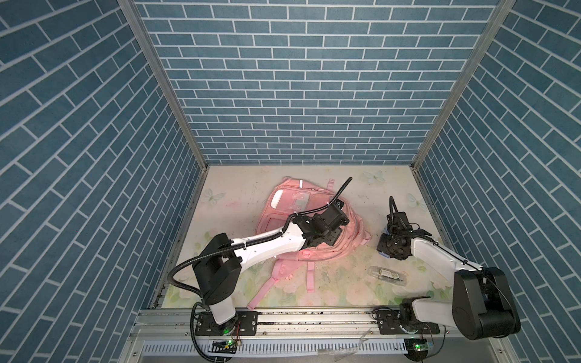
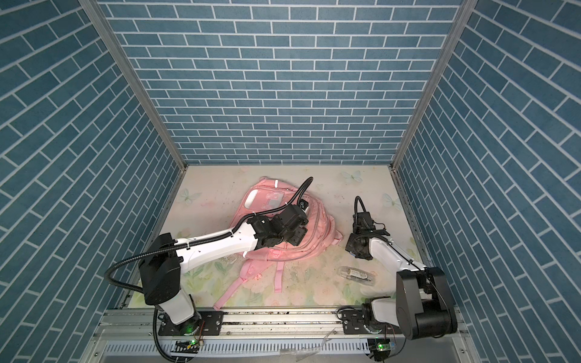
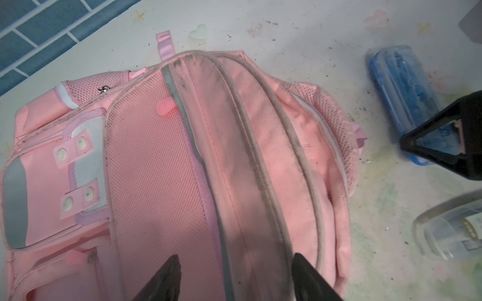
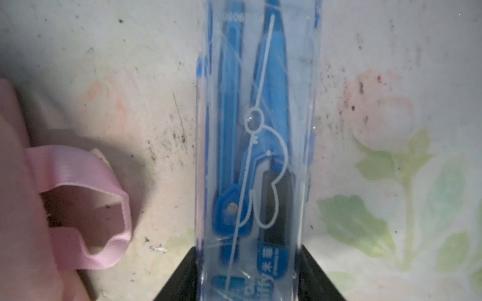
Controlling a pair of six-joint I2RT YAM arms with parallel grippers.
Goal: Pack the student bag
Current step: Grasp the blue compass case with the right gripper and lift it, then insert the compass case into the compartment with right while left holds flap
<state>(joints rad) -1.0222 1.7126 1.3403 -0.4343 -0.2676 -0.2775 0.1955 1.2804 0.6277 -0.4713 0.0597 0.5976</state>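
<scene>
Squarely beneath the left gripper (image 3: 236,258), whose jaws stand wide apart and empty, lies the pink student bag (image 1: 284,204), its straps (image 1: 309,276) trailing toward 6 o'clock. At the bag's 3 o'clock the right gripper (image 4: 249,250) is clamped on a clear compass case (image 4: 257,117). The scuffed floral tabletop (image 1: 239,188) is boxed in by blue brick-pattern walls (image 1: 298,78) at 9, 12 and 3 o'clock.

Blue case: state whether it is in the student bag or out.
Out. The blue case sits beside the student bag, within the right claw.
</scene>
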